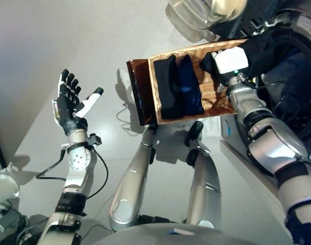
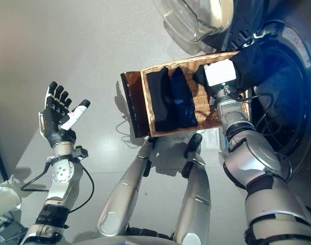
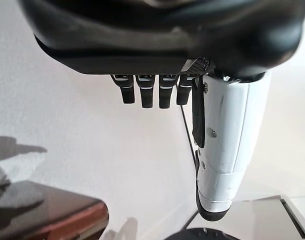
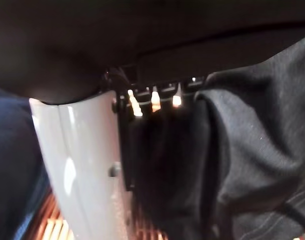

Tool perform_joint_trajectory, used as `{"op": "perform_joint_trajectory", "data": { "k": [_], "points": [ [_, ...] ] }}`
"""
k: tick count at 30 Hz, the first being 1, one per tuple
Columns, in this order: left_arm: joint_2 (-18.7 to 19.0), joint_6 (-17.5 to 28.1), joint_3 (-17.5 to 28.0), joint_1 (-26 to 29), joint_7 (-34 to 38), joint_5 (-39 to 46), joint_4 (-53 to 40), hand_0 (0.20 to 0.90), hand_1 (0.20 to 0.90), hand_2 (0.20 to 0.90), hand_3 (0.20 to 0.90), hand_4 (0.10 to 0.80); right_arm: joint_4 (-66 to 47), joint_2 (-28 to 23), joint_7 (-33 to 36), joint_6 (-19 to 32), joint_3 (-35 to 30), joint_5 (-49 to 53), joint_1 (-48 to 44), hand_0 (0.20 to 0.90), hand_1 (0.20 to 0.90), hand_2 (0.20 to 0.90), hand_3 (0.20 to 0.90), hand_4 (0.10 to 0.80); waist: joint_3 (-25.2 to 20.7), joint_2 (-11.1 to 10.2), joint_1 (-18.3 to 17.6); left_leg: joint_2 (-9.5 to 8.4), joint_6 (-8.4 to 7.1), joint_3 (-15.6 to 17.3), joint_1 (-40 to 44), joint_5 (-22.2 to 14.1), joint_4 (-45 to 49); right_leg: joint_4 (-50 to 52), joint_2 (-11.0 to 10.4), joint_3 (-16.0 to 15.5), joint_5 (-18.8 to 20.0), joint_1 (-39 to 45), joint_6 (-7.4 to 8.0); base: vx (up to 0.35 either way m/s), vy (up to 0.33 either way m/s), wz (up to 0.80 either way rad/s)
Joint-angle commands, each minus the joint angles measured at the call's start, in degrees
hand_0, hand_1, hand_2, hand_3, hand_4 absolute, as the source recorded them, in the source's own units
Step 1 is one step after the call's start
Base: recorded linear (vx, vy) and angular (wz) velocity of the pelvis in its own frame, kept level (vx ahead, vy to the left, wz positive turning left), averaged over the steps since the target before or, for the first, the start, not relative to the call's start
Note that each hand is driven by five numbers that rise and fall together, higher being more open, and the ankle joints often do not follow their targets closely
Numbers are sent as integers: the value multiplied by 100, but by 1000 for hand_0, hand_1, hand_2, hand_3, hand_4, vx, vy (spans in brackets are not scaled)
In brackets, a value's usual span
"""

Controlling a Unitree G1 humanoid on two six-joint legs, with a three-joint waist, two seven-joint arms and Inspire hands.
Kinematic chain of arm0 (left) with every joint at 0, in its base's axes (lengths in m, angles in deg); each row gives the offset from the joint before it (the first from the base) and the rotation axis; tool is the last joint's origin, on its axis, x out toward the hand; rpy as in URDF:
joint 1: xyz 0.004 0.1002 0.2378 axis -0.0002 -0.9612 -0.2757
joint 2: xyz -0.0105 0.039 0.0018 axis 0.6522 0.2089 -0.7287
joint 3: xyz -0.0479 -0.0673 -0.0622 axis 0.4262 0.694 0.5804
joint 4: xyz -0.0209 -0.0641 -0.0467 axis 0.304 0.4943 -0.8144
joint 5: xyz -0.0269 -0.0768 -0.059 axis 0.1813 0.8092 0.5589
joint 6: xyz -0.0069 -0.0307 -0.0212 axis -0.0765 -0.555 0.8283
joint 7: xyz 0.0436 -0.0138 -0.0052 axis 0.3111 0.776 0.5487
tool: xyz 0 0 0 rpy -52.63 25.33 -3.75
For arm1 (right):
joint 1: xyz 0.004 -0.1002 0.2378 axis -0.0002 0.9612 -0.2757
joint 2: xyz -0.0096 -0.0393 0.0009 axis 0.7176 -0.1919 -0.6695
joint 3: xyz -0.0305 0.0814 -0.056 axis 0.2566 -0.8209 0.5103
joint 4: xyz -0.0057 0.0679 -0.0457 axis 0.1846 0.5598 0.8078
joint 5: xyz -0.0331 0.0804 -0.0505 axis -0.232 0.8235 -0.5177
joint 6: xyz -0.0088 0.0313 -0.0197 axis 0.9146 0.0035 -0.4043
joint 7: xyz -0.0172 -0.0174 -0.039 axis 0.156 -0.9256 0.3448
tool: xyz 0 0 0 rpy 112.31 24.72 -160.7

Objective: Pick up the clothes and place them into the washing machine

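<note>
**Right hand reaches for a dark garment beside the washing machine drum**

Seen from the robot's head, a woven basket (image 1: 216, 99) sits on the pale floor (image 1: 69, 35) at about one o'clock from the centre of the scene. A dark brown board (image 1: 137, 92) stands against its nine o'clock side.

Inside the basket, toward its nine o'clock half, lie two folded garments side by side and touching: a black one (image 1: 168, 87) and, just beside it at three o'clock, a dark blue one (image 1: 190, 87).

The right hand (image 1: 224, 64) is over the basket's three o'clock end. Its fingers are open at a black garment (image 1: 257, 51), which bunches over the hand and hangs toward the washing machine drum (image 2: 278, 87) at three o'clock. In the right wrist view the dark grey cloth (image 4: 252, 145) fills the space beside the white-covered thumb, with the fingers buried in it. Whether the cloth already touches the drum opening cannot be told.

The machine's clear door (image 1: 206, 13) stands swung open at twelve o'clock, above the basket.

The left hand (image 1: 69, 104) is raised at nine o'clock, well apart from the basket, palm showing. Its fingers are straight and spread, the white-covered thumb held out, and it has hold of nothing.
</note>
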Motion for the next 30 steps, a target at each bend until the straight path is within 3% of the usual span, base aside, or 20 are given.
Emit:
{"op": "perform_joint_trajectory", "data": {
  "k": [1, 2, 3, 4, 6, 8, 9, 10, 11, 21, 30],
  "points": [
    [287, 645, 404, -11, 121, -170, -684, 900, 900, 900, 900, 800, 363, -434, -127, -297, 407, -357, 3, 856, 856, 856, 856, 769, -220, 528, 79, -189, -213, 129, -249, -483, 371, 51, 60, 73, -539, 459, 274, 10, 14, 4],
    [275, 647, 405, -7, 100, -161, -663, 900, 900, 900, 900, 800, 369, -447, -132, -343, 421, -441, 38, 546, 546, 546, 546, 547, -240, 552, 81, -196, -221, 124, -222, -473, 336, 52, 49, 86, -547, 463, 281, 8, 8, 9],
    [274, 648, 403, -8, 97, -158, -661, 900, 900, 900, 900, 800, 364, -450, -135, -347, 419, -445, 42, 499, 499, 499, 499, 514, -241, 554, 80, -198, -221, 122, -217, -469, 329, 51, 47, 85, -548, 466, 282, 8, 33, 10],
    [255, 646, 423, -23, 93, -207, -647, 900, 900, 900, 900, 800, 309, -485, -179, -371, 420, -610, 134, 403, 403, 403, 403, 445, -258, 602, 81, -217, -220, 148, -207, -452, 324, 90, 24, 101, -543, 456, 280, 2, 27, 13],
    [234, 634, 440, -33, 78, -208, -635, 900, 900, 900, 900, 800, 250, -453, -221, -360, 452, -763, 191, 367, 367, 367, 367, 420, -276, 636, 82, -235, -220, 162, -201, -446, 309, 85, 8, 121, -538, 442, 288, -1, 21, 9],
    [203, 636, 460, -35, 77, -197, -605, 900, 900, 900, 900, 800, 218, -433, -225, -385, 446, -830, 236, 455, 455, 455, 455, 482, -294, 670, 83, -248, -224, 160, -189, -433, 288, 92, -2, 152, -542, 434, 287, 0, 0, 0],
    [180, 645, 446, -34, 50, -167, -598, 900, 900, 900, 900, 800, 244, -417, -240, -405, 451, -881, 251, 455, 455, 455, 455, 482, -303, 699, 92, -255, -228, 158, -177, -422, 257, 91, -13, 162, -546, 431, 289, 0, 0, 0],
    [166, 650, 420, -40, 23, -147, -587, 900, 900, 900, 900, 800, 301, -413, -253, -426, 434, -895, 245, 417, 417, 417, 417, 455, -306, 735, 100, -267, -229, 164, -182, -406, 250, 102, -27, 169, -547, 418, 289, 0, 0, 0],
    [162, 655, 408, -46, 11, -135, -580, 900, 900, 900, 900, 800, 351, -419, -258, -447, 456, -924, 238, 200, 200, 200, 200, 300, -315, 757, 109, -272, -232, 163, -188, -396, 246, 108, -39, 172, -546, 415, 288, 0, 0, 0],
    [74, 666, 295, -48, -145, -60, -413, 900, 900, 900, 900, 800, 291, -472, -99, -553, 114, -812, 512, 200, 200, 200, 200, 300, -388, 923, 112, -286, -225, 252, 159, -298, -21, -63, -71, 257, -451, 655, 322, 1, 8, 0],
    [97, 657, 466, -56, -98, -77, -345, 900, 900, 900, 900, 800, -170, -695, 21, -537, -84, -566, 453, 200, 200, 200, 200, 300, -472, 958, -33, -215, -217, 411, 582, -217, -362, -557, -49, 408, -206, 1004, 389, 3, 35, -11]
  ]
}}
